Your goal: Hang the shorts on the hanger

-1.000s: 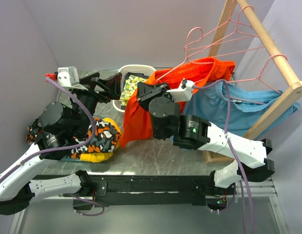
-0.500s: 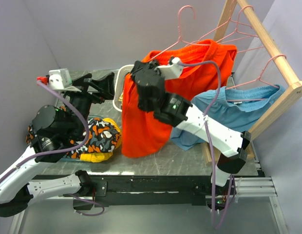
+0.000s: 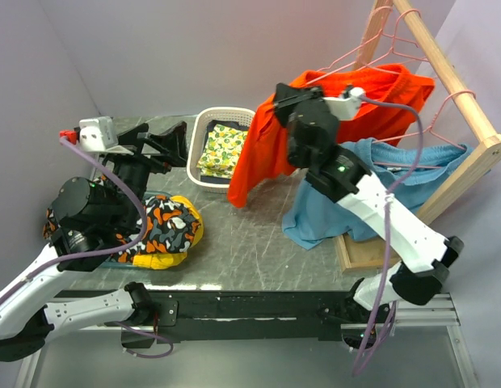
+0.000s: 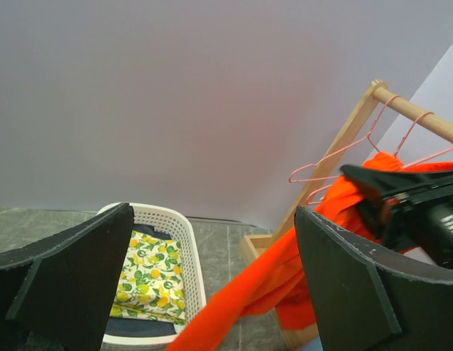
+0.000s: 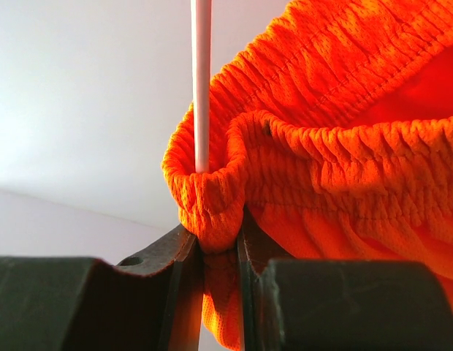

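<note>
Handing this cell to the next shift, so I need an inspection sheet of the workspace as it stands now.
Surface: grey table top, bare at the middle.
Job's things: red-orange shorts lifted beside the rack; pink wire hangers on the rack; a thin pale rod enters the waistband fold.
Clutter: light blue shorts hanging on the rack; patterned cloth; white basket holding a lemon-print cloth.
Grippers: right gripper shut on the shorts' waistband; left gripper open, empty.
Cables: purple cable along each arm.
Surroundings: wooden rack, plain walls.
</note>
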